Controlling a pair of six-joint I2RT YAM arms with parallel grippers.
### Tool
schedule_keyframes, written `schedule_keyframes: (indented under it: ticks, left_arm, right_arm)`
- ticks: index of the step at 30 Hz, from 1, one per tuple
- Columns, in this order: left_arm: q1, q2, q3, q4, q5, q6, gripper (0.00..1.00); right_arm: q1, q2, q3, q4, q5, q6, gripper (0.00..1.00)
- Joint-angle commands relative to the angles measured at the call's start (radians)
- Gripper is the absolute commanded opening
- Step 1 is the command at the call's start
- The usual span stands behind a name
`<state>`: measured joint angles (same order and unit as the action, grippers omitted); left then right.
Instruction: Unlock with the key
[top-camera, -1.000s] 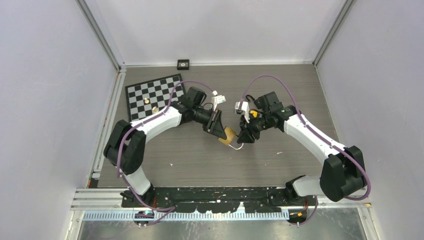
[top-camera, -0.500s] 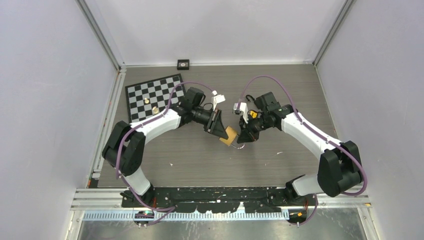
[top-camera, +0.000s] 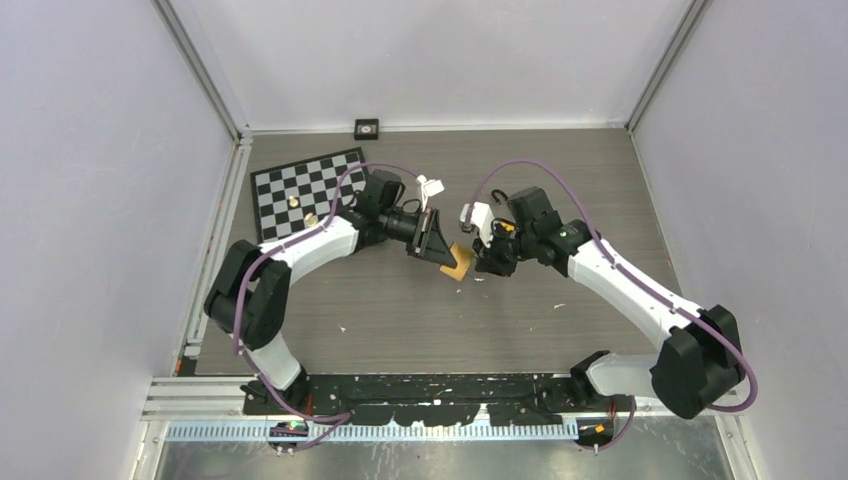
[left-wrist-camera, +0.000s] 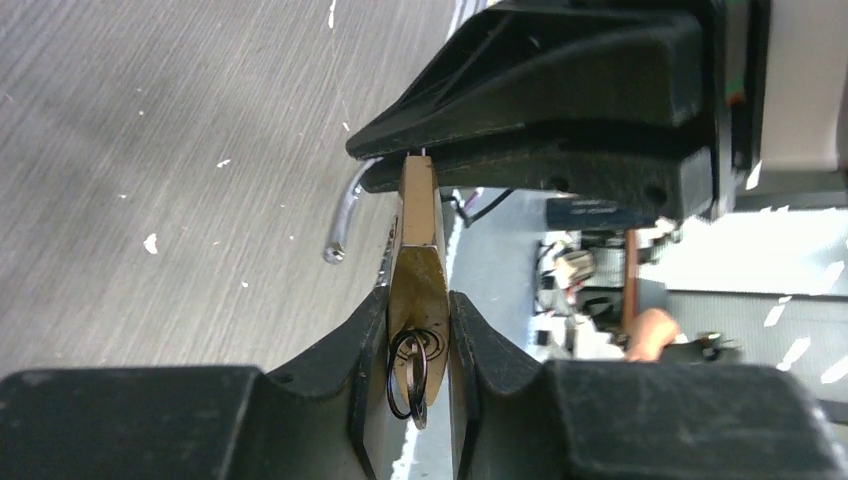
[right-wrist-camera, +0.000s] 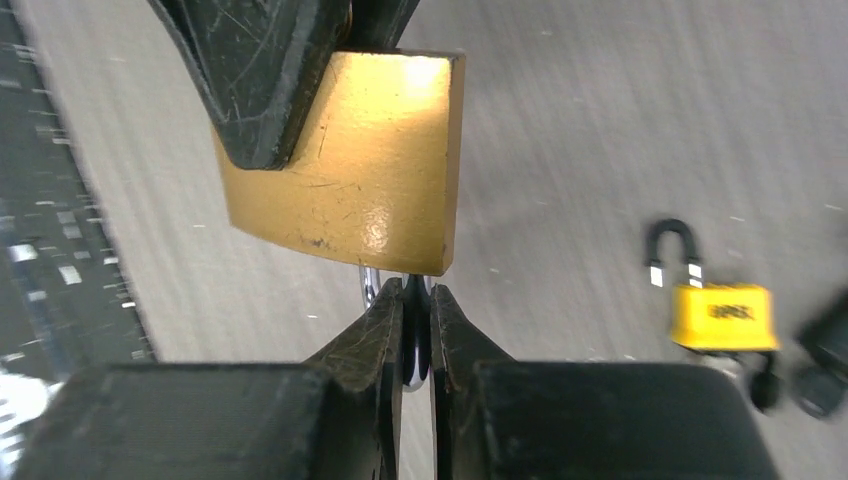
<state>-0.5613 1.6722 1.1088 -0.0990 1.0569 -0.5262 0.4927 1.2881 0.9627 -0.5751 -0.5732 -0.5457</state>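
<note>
Found brass padlock (top-camera: 458, 262) held clear of the bench (top-camera: 560, 170), near its middle, between the two hands. Noted left hand (left-wrist-camera: 416, 298) clamped across the flat faces of the body, narrow, with brass filling the gap between its fingers. Noted right hand (right-wrist-camera: 416, 290) meeting the padlock from the opposite end, pinched almost fully together on a thin metal part projecting from the body's edge. Judged that part, from the left wrist view, to be the shackle (left-wrist-camera: 347, 205): silver, curved, emerging from between the right fingers, one end standing free beside the body.

Recorded key ring (left-wrist-camera: 407, 375), dark, hanging at the padlock end nearest the left wrist camera, between the left fingers (left-wrist-camera: 365, 340). Could not make out the key itself clearly; cannot tell how far seated in the lock.

Logged second padlock (right-wrist-camera: 722, 315), yellow with a dark shackle, lying on the bench well apart from the held one, seen from the right wrist and from above. Logged checkerboard (top-camera: 300, 190) at the far left of the bench, partly under the left arm, with two small brass-coloured pieces (top-camera: 293, 201) on it. Logged small black square item (top-camera: 367, 127) at the rear edge, apart from everything else.
</note>
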Motion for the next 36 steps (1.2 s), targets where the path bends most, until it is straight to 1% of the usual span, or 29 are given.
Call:
schedule_keyframes:
  ticks: [1,5,8,10,12,14,18,20,21,24,26,28,30,33,36]
  left_arm:
    - [0.029,0.084,0.050,0.213,0.051,-0.302,0.00]
    - [0.035,0.138,0.054,0.368,0.064,-0.502,0.00]
    - [0.047,0.158,0.036,0.493,0.066,-0.629,0.00]
    - [0.052,0.165,0.027,0.574,0.067,-0.695,0.00]
    - [0.056,0.166,0.029,0.585,0.069,-0.699,0.00]
    - [0.061,0.166,0.034,0.580,0.067,-0.678,0.00]
    - [0.083,0.185,0.052,0.505,0.057,-0.570,0.00]
    - [0.103,0.205,0.066,0.477,0.053,-0.520,0.00]
    - [0.111,0.220,0.081,0.470,0.054,-0.497,0.00]
    - [0.123,0.257,0.121,0.453,0.071,-0.444,0.00]
    - [0.123,0.269,0.127,0.489,0.086,-0.460,0.00]
    - [0.123,0.271,0.116,0.570,0.102,-0.502,0.00]
    - [0.123,0.274,0.108,0.618,0.123,-0.526,0.00]
    - [0.124,0.279,0.111,0.575,0.111,-0.481,0.00]
    - [0.123,0.305,0.159,0.463,0.095,-0.369,0.00]
  right_arm:
    - [0.106,-0.078,-0.025,0.133,0.343,-0.032,0.02]
    - [0.172,-0.081,-0.066,0.245,0.610,-0.094,0.03]
    - [0.207,-0.093,-0.114,0.344,0.755,-0.162,0.04]
    - [0.224,-0.092,-0.140,0.403,0.826,-0.213,0.08]
    - [0.237,-0.087,-0.165,0.456,0.871,-0.239,0.16]
    - [0.238,-0.090,-0.172,0.452,0.857,-0.233,0.26]
    - [0.239,-0.114,-0.171,0.407,0.753,-0.171,0.51]
    - [0.238,-0.132,-0.166,0.374,0.703,-0.150,0.60]
    - [0.238,-0.137,-0.161,0.358,0.684,-0.145,0.62]
    - [0.233,-0.154,-0.169,0.346,0.664,-0.129,0.63]
    - [0.219,-0.156,-0.180,0.348,0.656,-0.127,0.63]
    - [0.187,-0.151,-0.190,0.361,0.644,-0.104,0.63]
    - [0.110,-0.140,-0.182,0.362,0.593,-0.048,0.62]
    - [0.002,-0.122,-0.142,0.339,0.492,0.035,0.62]
    - [-0.027,-0.128,-0.127,0.323,0.471,0.055,0.62]
